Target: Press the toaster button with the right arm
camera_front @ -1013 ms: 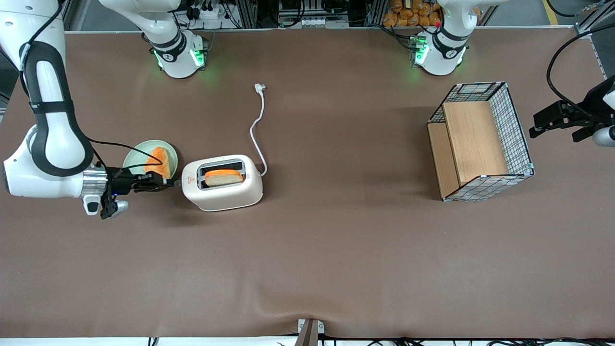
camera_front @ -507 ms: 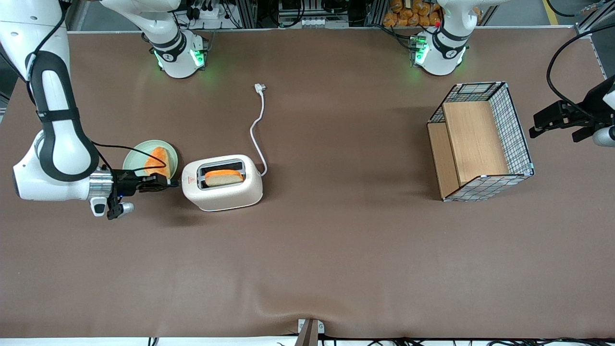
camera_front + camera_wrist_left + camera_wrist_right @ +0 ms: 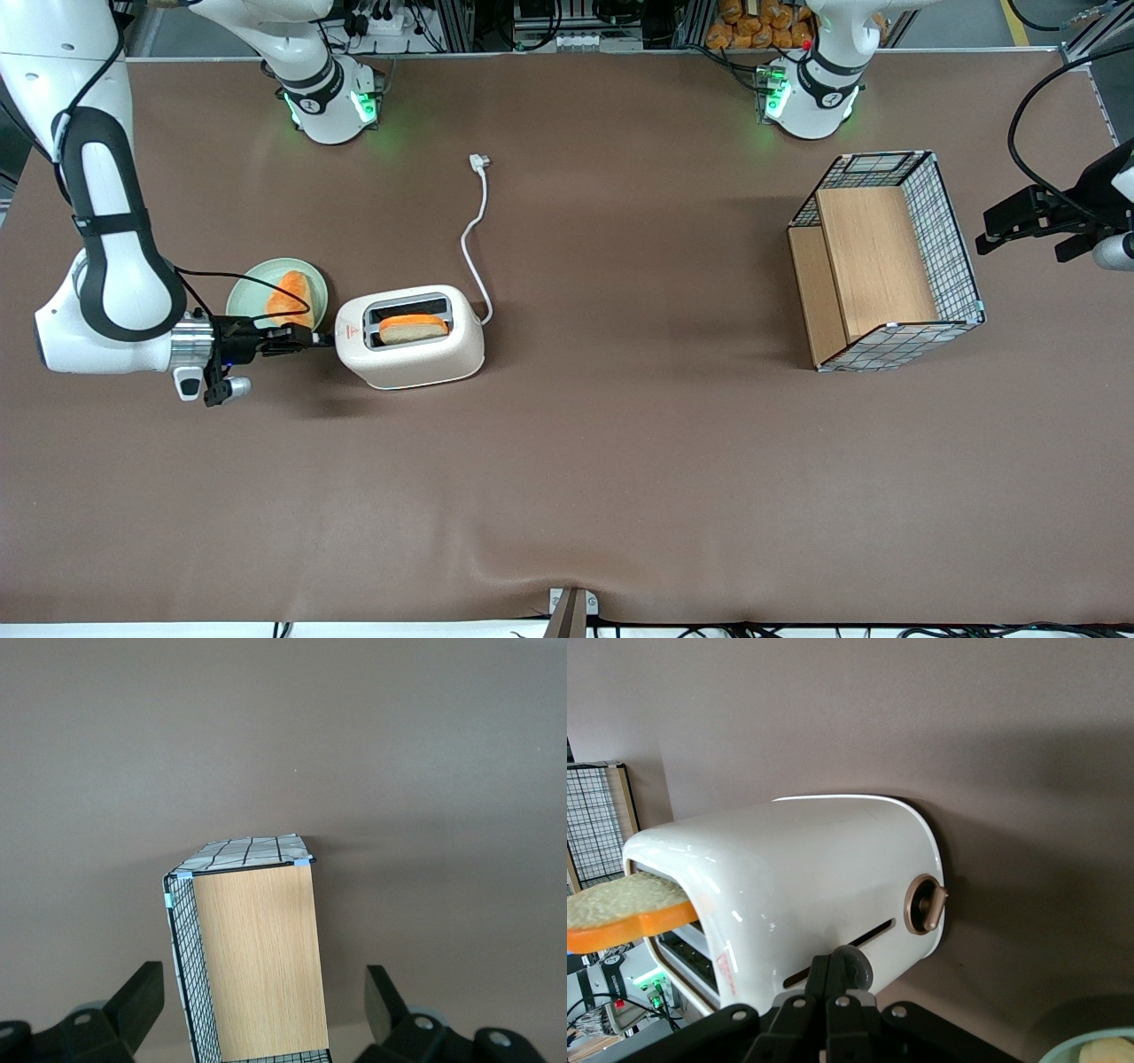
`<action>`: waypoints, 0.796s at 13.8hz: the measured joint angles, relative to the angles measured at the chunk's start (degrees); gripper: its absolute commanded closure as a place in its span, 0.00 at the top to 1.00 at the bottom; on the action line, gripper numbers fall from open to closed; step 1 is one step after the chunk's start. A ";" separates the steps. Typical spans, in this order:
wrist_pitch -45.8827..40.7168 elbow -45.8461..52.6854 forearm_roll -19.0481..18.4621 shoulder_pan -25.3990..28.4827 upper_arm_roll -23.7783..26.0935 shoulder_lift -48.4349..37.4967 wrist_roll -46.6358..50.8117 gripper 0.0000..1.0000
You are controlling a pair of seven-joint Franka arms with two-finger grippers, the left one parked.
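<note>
A brown worktop (image 3: pixel 620 461) fills the front view, with racks and cables along the upper edge. The toaster (image 3: pixel 410 337) sits left of centre, bread (image 3: pixel 412 328) in one slot (its cord (image 3: pixel 477 232) trails upward). The end effector (image 3: pixel 312 338), fingers clenched together, touches the button (image 3: pixel 849 964) at the toaster's narrow end. A wire basket (image 3: pixel 886 261) stands at right.

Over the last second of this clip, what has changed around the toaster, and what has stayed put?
The black two-finger end effector on the white right arm edged down toward the small white toaster, its shut fingertips now at the grey lever button. The toaster, its bread slice, the green plate and the wire basket have not moved.
</note>
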 measured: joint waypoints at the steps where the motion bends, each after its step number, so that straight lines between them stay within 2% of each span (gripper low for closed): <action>1: 0.13 0.05 0.19 -0.04 0.00 0.46 -0.37 0.00; 11: 0.85 0.70 1.34 -0.27 0.00 3.64 -0.92 0.00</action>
